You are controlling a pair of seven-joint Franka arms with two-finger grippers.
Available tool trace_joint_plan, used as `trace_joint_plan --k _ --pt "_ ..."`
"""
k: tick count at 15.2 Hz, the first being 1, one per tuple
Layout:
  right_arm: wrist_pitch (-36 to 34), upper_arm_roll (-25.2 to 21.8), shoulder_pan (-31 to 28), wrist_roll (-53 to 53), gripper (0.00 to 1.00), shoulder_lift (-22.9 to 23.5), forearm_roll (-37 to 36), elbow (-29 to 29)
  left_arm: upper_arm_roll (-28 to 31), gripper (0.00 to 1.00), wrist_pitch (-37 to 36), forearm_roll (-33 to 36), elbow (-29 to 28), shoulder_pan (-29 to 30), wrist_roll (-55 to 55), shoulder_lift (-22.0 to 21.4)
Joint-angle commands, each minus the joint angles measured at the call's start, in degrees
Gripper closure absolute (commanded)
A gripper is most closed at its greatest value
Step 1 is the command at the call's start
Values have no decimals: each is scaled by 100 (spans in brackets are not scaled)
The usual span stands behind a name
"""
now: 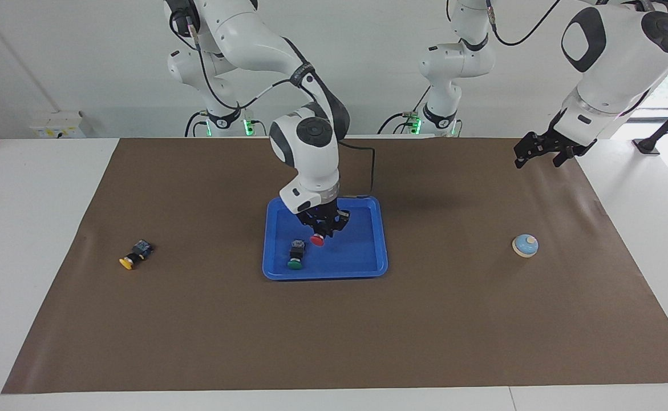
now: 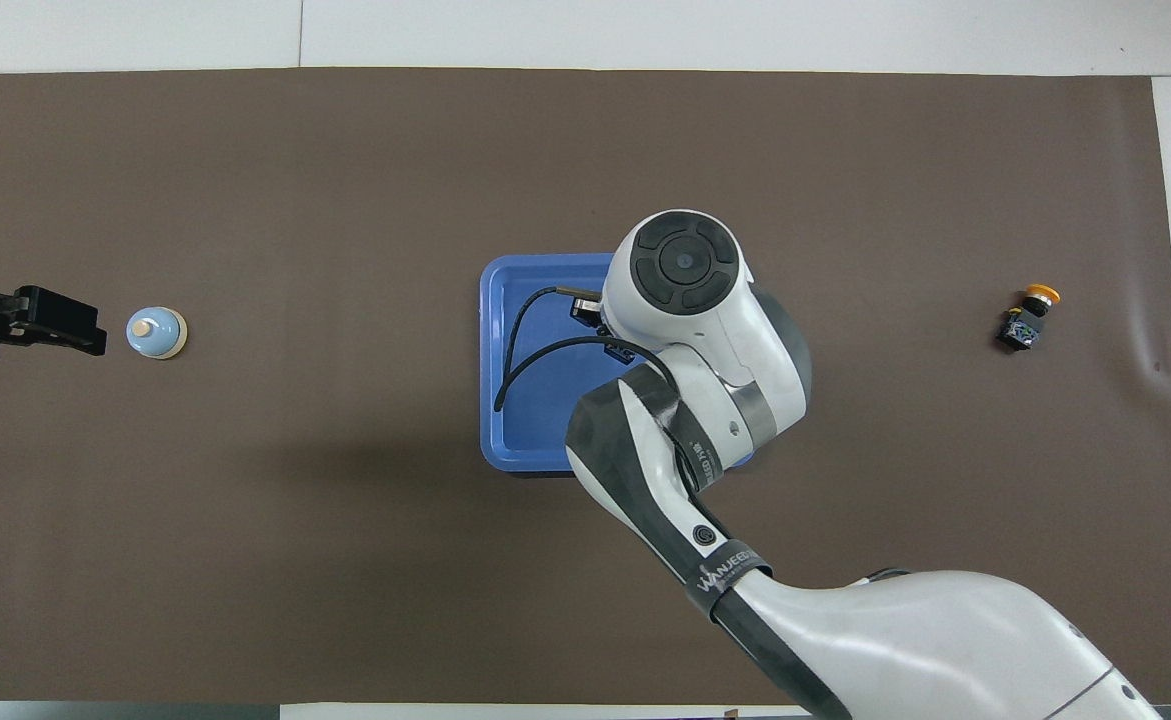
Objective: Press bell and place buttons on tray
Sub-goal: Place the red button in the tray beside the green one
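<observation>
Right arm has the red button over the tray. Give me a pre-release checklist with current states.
1. Right claw shut on red button: ok.
2. Red button over blue tray: ok.
3. Red button clear of green button lying in the tray: ok, apart.
4. Red button touching the tray floor: not ok, still above it.
5. Left claw waiting, open, over the mat: ok.
6. Yellow button in tray: not ok, on the mat.
</observation>
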Motion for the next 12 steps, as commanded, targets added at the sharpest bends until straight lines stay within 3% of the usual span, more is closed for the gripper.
trace_joint_plan --k 1,6,7,8,9,11,12 --pt "413 -33 -5 11 100 1 154 -289 44 0 -91 -31 26 -35 -54 -34" --pt "1371 -33 101 28 100 -149 154 -1072 44 0 -91 -31 26 -35 -54 -34" --pt "1372 -33 101 28 92 -149 154 -1081 44 0 -91 -31 26 -35 -54 -34" --pt "1380 -24 110 28 71 -149 154 -1082 44 0 -91 -31 26 -35 -54 -34" --pt "1363 -24 110 19 33 -157 154 -1082 44 0 -91 -31 26 -35 -54 -34" --pt "1285 -24 127 28 6 -175 154 -1038 44 0 -91 -31 26 -35 -54 -34" --pt "1162 -24 127 28 0 -192 154 -985 44 0 -91 -31 26 -35 -54 -34"
